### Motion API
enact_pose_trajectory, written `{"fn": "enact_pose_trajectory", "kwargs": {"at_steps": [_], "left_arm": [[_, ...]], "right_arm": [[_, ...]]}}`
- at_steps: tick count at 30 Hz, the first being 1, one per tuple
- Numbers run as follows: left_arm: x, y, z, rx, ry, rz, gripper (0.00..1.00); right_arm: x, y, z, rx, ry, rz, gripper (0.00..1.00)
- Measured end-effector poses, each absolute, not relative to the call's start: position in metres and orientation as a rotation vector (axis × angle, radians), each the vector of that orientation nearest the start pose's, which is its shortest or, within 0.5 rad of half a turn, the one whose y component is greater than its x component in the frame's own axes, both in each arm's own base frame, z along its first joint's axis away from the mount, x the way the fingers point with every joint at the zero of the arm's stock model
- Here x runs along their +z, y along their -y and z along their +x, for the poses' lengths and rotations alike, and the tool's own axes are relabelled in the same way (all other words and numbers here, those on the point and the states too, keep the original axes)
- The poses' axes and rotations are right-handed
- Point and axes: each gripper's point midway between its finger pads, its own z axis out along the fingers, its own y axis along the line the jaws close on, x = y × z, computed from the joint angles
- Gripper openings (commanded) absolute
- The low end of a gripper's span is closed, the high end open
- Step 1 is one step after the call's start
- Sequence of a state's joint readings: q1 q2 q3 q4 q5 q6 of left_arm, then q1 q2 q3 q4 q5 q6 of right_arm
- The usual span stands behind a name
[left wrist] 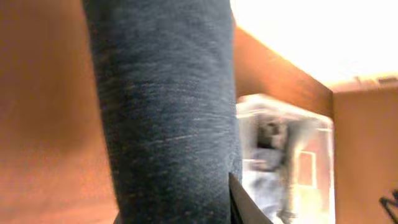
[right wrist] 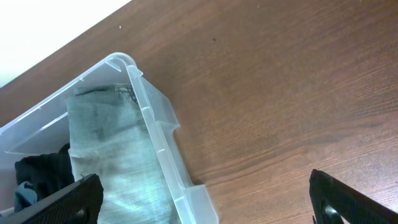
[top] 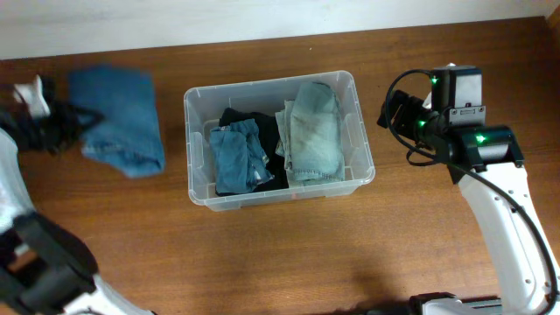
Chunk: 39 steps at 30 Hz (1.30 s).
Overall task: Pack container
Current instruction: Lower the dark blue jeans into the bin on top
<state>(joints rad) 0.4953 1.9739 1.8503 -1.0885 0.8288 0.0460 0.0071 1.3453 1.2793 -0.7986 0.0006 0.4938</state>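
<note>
The clear plastic container (top: pixel 366 149) stands mid-table, holding folded blue jeans (top: pixel 238 157), a dark garment (top: pixel 267 140) and pale green jeans (top: pixel 313 131). My left gripper (top: pixel 83 118) is shut on blue denim jeans (top: pixel 118 118), held blurred above the table left of the container. In the left wrist view the denim (left wrist: pixel 168 112) hangs down the middle of the frame, with the container (left wrist: pixel 311 155) behind it. My right gripper (top: pixel 389 109) is open and empty just right of the container. In the right wrist view my fingers (right wrist: pixel 205 202) straddle the container's rim (right wrist: pixel 158 127).
The brown wooden table (top: pixel 437 52) meets a white wall along the back edge. The right arm's base sits at the lower right, the left arm's at the lower left.
</note>
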Motion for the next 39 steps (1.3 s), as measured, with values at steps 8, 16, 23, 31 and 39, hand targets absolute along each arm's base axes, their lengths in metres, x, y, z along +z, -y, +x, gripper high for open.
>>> {"fn": "enact_pose_trajectory", "kwargs": {"at_steps": [8,16,23,31,39], "left_arm": [[0.360,0.055,0.407,-0.951,-2.211,0.157,0.01],[0.326,0.168,0.396,-1.030,-2.374,0.203,0.00],[0.266,0.236,0.411,-1.008,-2.407,0.013,0.00],[0.152,0.230,0.389,-0.900,-2.592,-0.351,0.00],[0.120,0.215,0.382,-0.837,-2.611,-0.478,0.04]], "right_arm": [[0.227,-0.003,0.369,0.223,-2.376,0.590,0.98],[0.227,-0.003,0.369,0.223,-2.377,0.590,0.98],[0.227,-0.003,0.369,0.223,-2.376,0.590,0.98],[0.227,-0.003,0.369,0.223,-2.377,0.590,0.98],[0.227,-0.003,0.369,0.223,-2.377,0.590,0.98]]}}
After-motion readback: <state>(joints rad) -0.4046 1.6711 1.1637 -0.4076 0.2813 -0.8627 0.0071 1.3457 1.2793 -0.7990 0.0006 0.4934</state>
